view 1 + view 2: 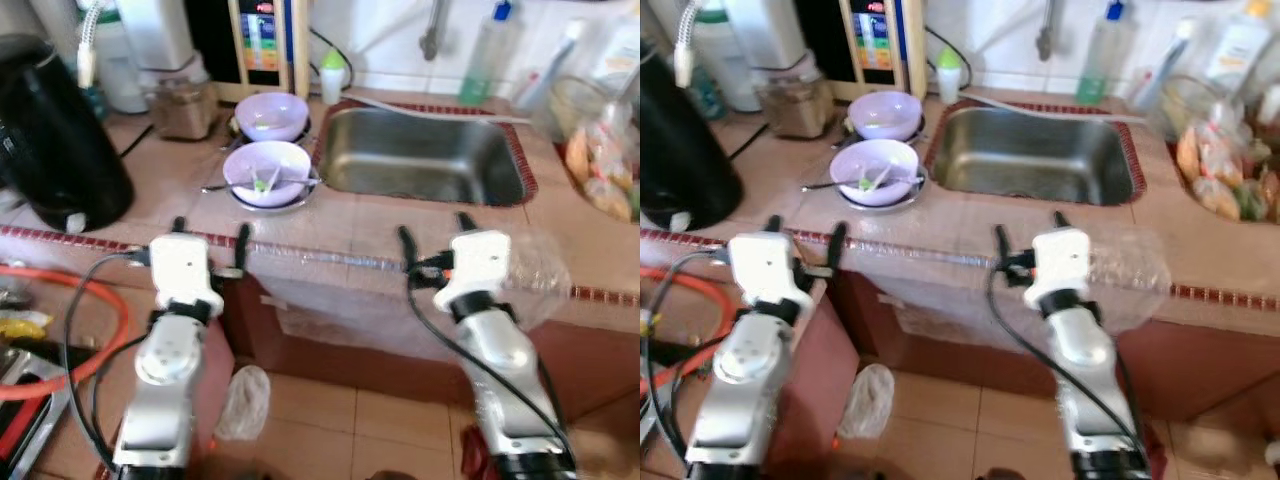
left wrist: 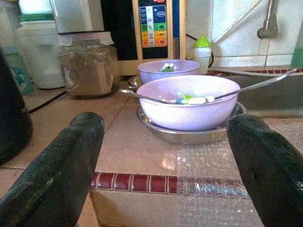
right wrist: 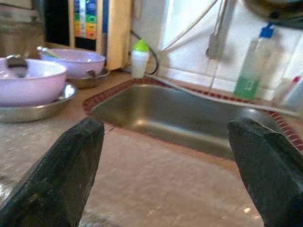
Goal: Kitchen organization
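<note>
Both grippers hover at the counter edge, fingers spread wide and empty — left gripper (image 1: 210, 238), right gripper (image 1: 434, 236). At twelve o'clock from the left one sit two lilac bowls (image 1: 267, 172), cutlery inside — untouched; sink (image 1: 420, 160) to their right. Organizing looks barely begun.

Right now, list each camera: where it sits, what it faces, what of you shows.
Head, both eyes: down at sink, both arms, left pincer, right pincer.
Left wrist: along open fingers at near purple bowl.
Right wrist: along open fingers at sink.
Shared: both wrist views catch the bowls.
</note>
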{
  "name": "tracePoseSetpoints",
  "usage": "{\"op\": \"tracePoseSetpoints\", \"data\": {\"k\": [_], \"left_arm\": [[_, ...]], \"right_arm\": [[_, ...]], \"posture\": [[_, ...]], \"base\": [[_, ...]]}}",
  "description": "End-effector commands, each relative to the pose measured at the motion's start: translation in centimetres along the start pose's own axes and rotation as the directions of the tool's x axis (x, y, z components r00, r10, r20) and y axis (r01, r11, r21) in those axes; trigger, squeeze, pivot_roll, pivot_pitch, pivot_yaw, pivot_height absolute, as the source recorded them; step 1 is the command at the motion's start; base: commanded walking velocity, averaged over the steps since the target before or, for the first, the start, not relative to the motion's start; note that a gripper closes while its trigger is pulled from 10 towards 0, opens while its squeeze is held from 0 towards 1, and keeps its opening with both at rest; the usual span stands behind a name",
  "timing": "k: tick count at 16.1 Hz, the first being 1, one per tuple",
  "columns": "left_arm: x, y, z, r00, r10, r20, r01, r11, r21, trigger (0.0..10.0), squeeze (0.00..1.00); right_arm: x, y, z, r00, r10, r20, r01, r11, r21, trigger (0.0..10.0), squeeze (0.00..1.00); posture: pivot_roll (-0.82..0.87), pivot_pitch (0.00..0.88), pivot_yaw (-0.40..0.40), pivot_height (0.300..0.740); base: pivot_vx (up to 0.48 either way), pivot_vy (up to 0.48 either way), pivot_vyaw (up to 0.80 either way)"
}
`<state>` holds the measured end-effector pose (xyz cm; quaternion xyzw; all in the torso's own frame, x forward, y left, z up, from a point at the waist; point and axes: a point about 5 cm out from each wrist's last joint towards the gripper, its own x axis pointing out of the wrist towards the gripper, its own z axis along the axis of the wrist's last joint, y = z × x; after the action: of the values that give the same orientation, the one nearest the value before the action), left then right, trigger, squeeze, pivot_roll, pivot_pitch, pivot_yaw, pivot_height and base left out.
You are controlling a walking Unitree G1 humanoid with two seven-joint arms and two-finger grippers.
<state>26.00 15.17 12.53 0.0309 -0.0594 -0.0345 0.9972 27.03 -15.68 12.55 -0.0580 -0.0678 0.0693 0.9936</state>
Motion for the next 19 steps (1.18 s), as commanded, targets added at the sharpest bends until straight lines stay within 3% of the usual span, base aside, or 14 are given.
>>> {"op": "tracePoseSetpoints", "data": {"k": [1, 7, 10, 15, 19], "left_arm": [[-0.2, 0.8, 0.0, 1.0, 0.019, -0.003, -0.019, 1.0, 0.016, 10.0, 0.0], [-0.2, 0.8, 0.0, 1.0, 0.019, 0.001, -0.019, 0.999, 0.029, 10.0, 0.0], [-0.3, 0.9, 0.1, 1.0, 0.025, 0.011, -0.025, 1.0, 0.014, 10.0, 0.0], [-0.1, 1.7, 1.7, 0.995, 0.072, 0.069, -0.073, 0.997, 0.018, 10.0, 0.0], [-0.2, 2.2, 1.8, 0.993, 0.087, 0.074, -0.088, 0.996, 0.011, 10.0, 0.0]], "right_arm": [[0.0, 0.6, 0.0, 1.0, 0.011, 0.003, -0.011, 1.0, 0.013, 10.0, 0.0], [-0.2, 0.7, 0.1, 1.0, 0.014, 0.008, -0.014, 1.0, 0.015, 10.0, 0.0], [-0.1, 0.8, -0.1, 1.0, -0.003, -0.004, 0.003, 0.999, -0.039, 10.0, 0.0], [0.0, 1.4, 0.5, 0.999, 0.028, 0.018, -0.029, 0.999, 0.035, 10.0, 0.0], [-0.3, 1.5, 0.6, 0.997, 0.058, 0.043, -0.057, 0.998, -0.028, 10.0, 0.0]], "posture": [[0.0, 0.0, 0.021, 0.74], [0.0, 0.0, 0.023, 0.74], [-0.01, 0.0, 0.021, 0.74], [0.0, 0.0, 0.021, 0.74], [0.0, 0.0, 0.019, 0.74]], "base": [[0.0, -0.48, 0.0], [0.0, -0.374, 0.0], [0.0, 0.0, 0.0], [0.0, 0.0, 0.0], [0.0, 0.0, 0.2]]}}
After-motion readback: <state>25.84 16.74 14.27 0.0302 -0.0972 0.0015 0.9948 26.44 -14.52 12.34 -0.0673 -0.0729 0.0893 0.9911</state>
